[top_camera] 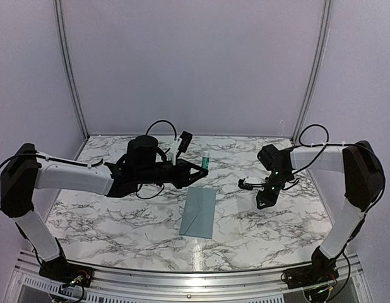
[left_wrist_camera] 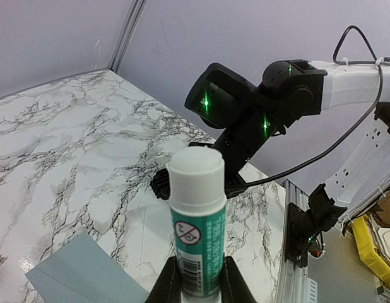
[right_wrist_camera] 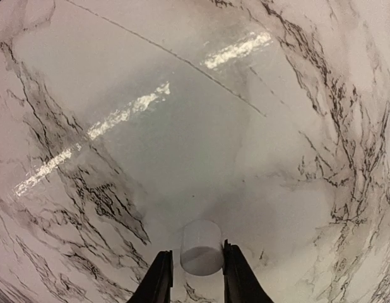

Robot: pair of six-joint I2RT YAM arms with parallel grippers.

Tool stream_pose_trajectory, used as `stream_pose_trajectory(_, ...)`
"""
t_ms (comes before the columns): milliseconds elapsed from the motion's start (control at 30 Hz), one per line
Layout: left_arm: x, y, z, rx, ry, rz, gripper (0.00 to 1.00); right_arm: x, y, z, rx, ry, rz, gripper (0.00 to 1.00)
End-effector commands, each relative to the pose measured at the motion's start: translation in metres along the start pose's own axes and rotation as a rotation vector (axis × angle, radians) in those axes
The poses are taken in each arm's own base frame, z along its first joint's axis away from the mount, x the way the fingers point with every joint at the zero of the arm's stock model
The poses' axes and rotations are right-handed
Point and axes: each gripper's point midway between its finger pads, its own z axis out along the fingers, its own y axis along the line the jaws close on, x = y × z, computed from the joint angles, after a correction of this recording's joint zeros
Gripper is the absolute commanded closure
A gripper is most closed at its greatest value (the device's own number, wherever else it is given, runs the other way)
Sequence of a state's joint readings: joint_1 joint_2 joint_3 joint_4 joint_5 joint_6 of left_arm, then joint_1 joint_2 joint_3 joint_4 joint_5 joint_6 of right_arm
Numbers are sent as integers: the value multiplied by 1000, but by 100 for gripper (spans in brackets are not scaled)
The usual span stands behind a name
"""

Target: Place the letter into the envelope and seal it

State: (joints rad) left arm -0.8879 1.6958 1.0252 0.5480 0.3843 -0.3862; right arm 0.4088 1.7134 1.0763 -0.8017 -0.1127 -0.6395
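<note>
Envelope (top_camera: 199,212) lies flat mid-table, long axis running near to far, the letter not visible. Left gripper (top_camera: 196,169), just beyond its far end and nearer, clamps an uncapped glue stick (left_wrist_camera: 196,230); right gripper (top_camera: 264,201), farther off, pinches the white cap (right_wrist_camera: 200,247).

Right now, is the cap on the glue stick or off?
Off. The glue stick in the left gripper shows bare white glue on top; the white cap sits between the right gripper's fingers.

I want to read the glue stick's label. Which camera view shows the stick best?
The left wrist view: the glue stick fills the foreground, uncapped, label facing the camera, between the left gripper's fingers. The top view shows it small; the right wrist view does not show it.
</note>
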Motion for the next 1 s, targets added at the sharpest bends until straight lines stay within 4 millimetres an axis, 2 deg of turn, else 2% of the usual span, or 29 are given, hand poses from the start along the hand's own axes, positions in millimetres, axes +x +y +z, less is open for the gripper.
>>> stream_pose_trajectory(0, -4, 2, 2, 4, -3, -8, 95, -8, -2, 2, 1, -14, 9, 78)
stream_pose_trajectory(200, -4, 1, 2, 8, -3, -16, 95, -8, -1, 6, -8, -13, 19, 82)
stream_pose_trajectory(367, -4, 0, 1, 10, -3, -16, 95, -13, -4, -1, 5, -36, 16, 87)
stream_pose_trajectory(500, 3, 0, 1, 18, 19, -10, 95, -31, -5, -29, 16, -123, 1, 89)
stream_pose_trajectory(733, 38, 8, 7, 30, 151, 13, 98, -85, 23, -94, -157, -380, -79, 89)
stream_pose_trajectory(967, 70, 15, 5, -22, 312, 117, 100, -115, 53, -128, -379, -519, -115, 89)
